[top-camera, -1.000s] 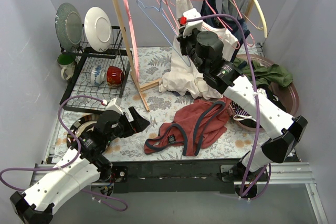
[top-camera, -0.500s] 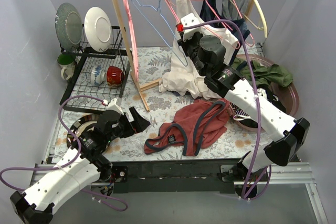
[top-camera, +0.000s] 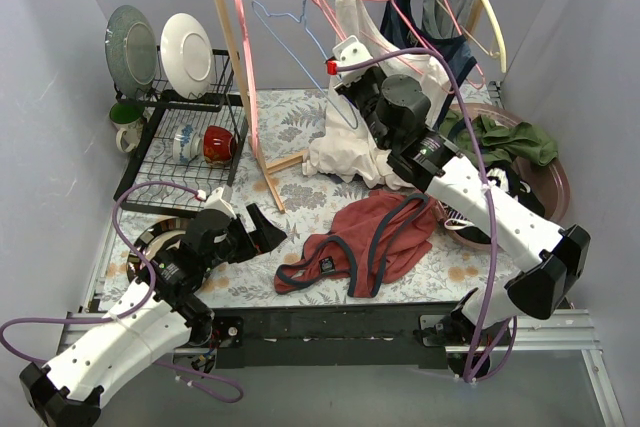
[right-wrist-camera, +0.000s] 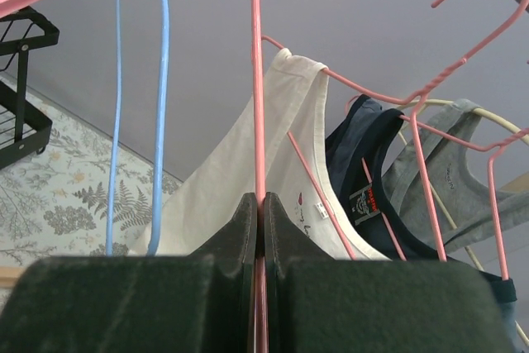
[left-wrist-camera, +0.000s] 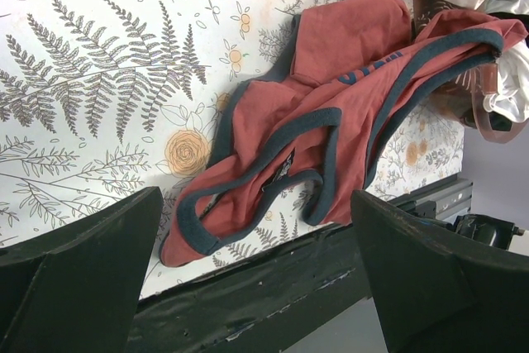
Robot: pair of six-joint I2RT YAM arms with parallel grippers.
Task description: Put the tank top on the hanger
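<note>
The rust-red tank top lies crumpled on the floral mat near the front edge; it also shows in the left wrist view. The thin pink wire hanger hangs from the rail. My right gripper is shut on one of its wires, which runs up between the fingers in the right wrist view. My left gripper is open and empty, low over the mat just left of the tank top.
A wooden clothes rack carries a thin blue wire hanger, a thick pink plastic hanger, a white top, a navy top and a grey one. A dish rack stands at the left. A clothes basin is at the right.
My right gripper has turned with the pink wire hanger in it, and the blue hanger has swung left. The left arm has not moved.
</note>
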